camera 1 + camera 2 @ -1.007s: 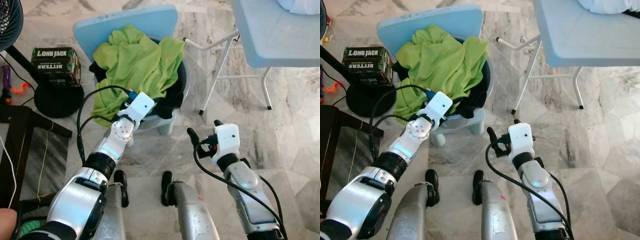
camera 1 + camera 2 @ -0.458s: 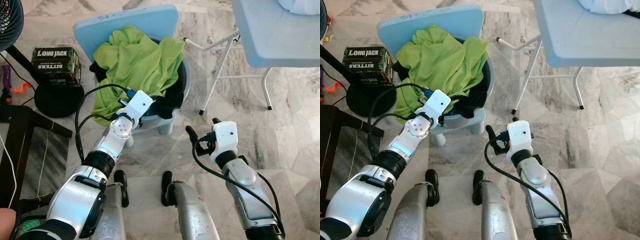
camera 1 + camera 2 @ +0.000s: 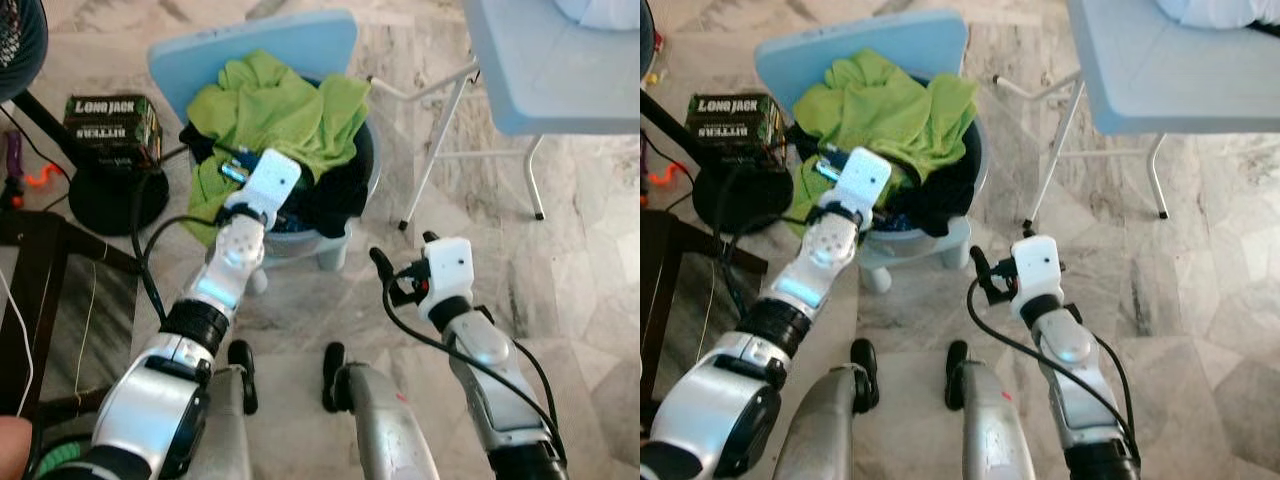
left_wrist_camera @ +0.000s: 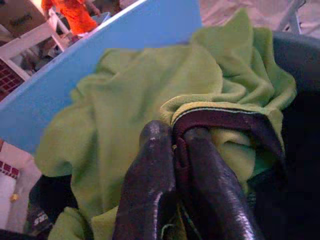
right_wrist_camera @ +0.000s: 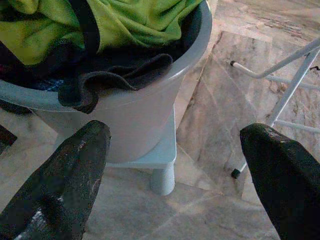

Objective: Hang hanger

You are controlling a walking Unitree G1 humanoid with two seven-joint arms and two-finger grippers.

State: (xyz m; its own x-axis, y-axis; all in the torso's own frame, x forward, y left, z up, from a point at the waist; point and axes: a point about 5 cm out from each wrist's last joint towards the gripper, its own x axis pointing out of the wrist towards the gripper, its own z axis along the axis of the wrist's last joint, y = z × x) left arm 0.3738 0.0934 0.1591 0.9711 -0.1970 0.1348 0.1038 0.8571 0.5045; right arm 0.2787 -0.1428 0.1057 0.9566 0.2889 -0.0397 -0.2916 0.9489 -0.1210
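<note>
A lime green garment with a dark trimmed edge lies heaped over dark clothes in a grey laundry tub. My left gripper reaches over the tub's near side and is shut on the garment's dark trimmed edge; its fingers press together on the cloth. My right gripper hovers low over the floor just in front of the tub, open, with nothing between its fingers. I see no hanger among these things.
A light blue board leans behind the tub. A pale blue folding table on white legs stands at the right. At the left are a Long Jack box, a black fan base and dark wooden furniture. Marble floor lies around.
My left arm has pushed forward and up over the tub, drawing the green garment's near edge up with it. The right gripper has edged slightly toward the tub.
</note>
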